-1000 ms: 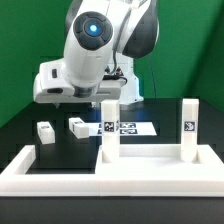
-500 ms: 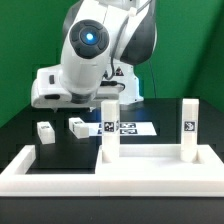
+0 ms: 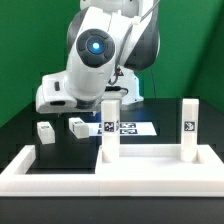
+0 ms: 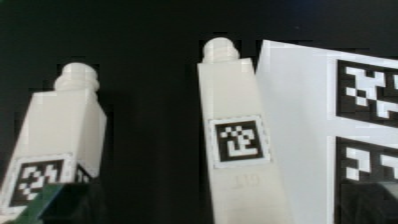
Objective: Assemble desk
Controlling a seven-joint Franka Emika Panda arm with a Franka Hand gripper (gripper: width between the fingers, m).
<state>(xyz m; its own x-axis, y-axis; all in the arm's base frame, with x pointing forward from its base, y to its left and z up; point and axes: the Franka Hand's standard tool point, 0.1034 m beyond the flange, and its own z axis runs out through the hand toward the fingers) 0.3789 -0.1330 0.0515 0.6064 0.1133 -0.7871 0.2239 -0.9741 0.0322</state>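
The white desk top (image 3: 150,166) lies at the front with two square legs standing upright in it, one (image 3: 108,130) at the middle and one (image 3: 188,128) on the exterior view's right. Two loose legs (image 3: 45,132) (image 3: 77,126) lie on the black table behind it. My gripper (image 3: 72,108) hovers just above them. In the wrist view both loose legs lie side by side, one (image 4: 63,130) and the other (image 4: 231,130), tags up. Two dark fingers show at the frame edge. The jaws stand wide apart and hold nothing.
The marker board (image 3: 126,128) lies flat beside the loose legs and also shows in the wrist view (image 4: 338,100). A low white border wall (image 3: 40,170) runs along the front left. A green backdrop stands behind.
The arm has swung toward the exterior view's right and come down a little over the loose legs. The parts have not moved.
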